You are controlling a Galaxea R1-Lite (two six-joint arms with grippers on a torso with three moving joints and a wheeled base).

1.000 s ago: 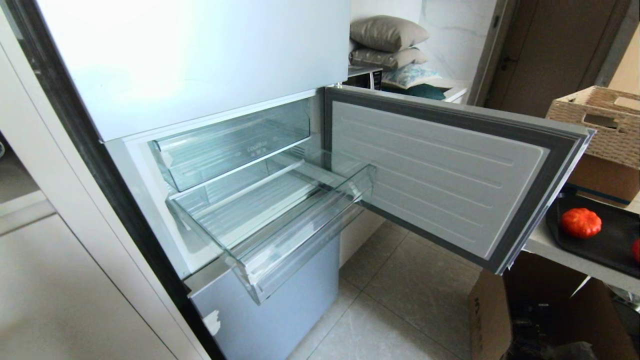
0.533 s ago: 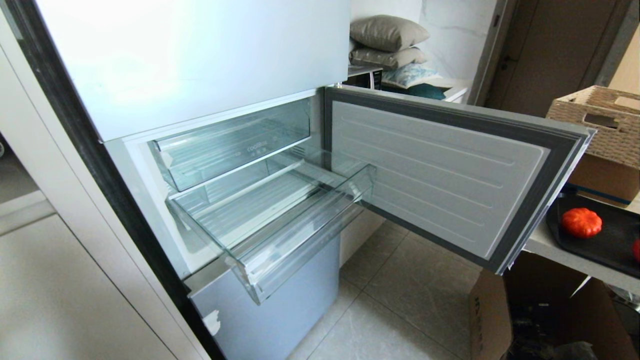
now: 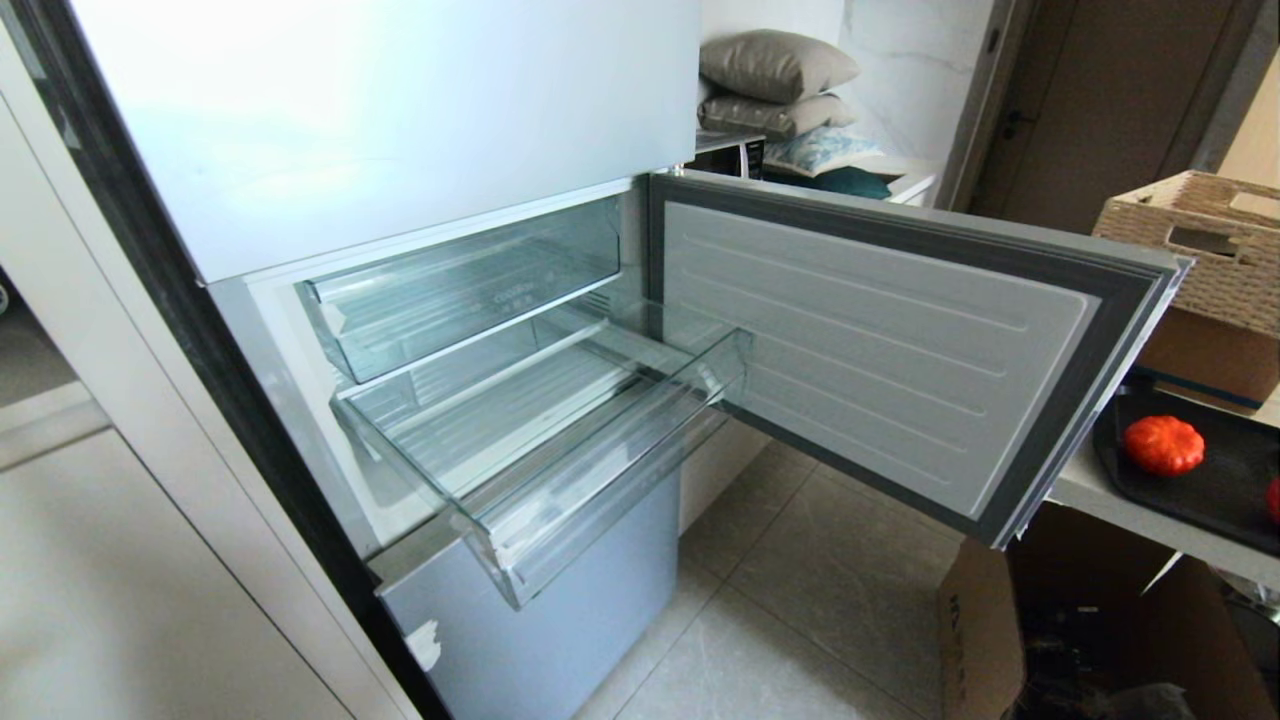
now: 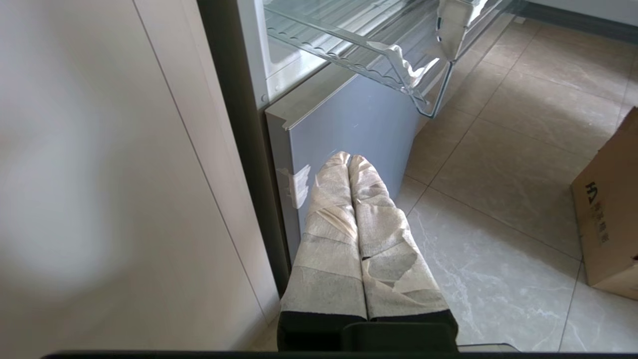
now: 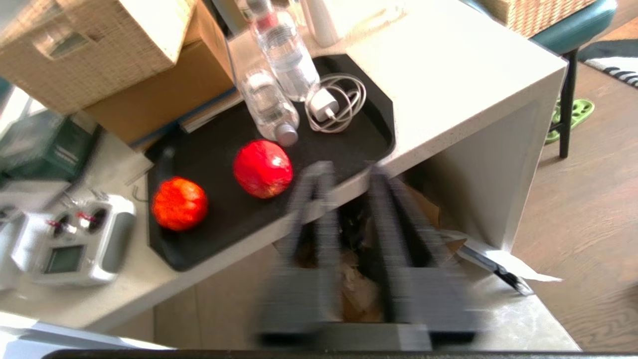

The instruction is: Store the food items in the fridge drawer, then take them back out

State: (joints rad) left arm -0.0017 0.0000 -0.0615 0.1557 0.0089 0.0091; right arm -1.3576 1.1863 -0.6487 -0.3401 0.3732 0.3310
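The fridge drawer [image 3: 600,480], the lower clear one, stands pulled out with nothing in it. The food items lie on a black tray [image 5: 349,144] on the side table: a ribbed pumpkin-like piece [image 5: 179,203] [image 3: 1163,445] and a smooth apple-like piece [image 5: 262,168], which only just shows at the head view's right edge [image 3: 1274,500]. My right gripper [image 5: 350,169] hovers by the table's front edge, just off the tray's rim and a little right of the apple-like piece, open and holding nothing. My left gripper [image 4: 349,158], its fingers wrapped in tape, hangs shut low beside the fridge's bottom door.
The open fridge door [image 3: 880,350] swings out between drawer and table. A shallower upper drawer [image 3: 460,290] sits above. Bottles [image 5: 279,75], a charger cable [image 5: 334,102] and a remote controller [image 5: 75,244] crowd the table. A wicker basket [image 3: 1200,240] and a cardboard box [image 3: 985,640] stand nearby.
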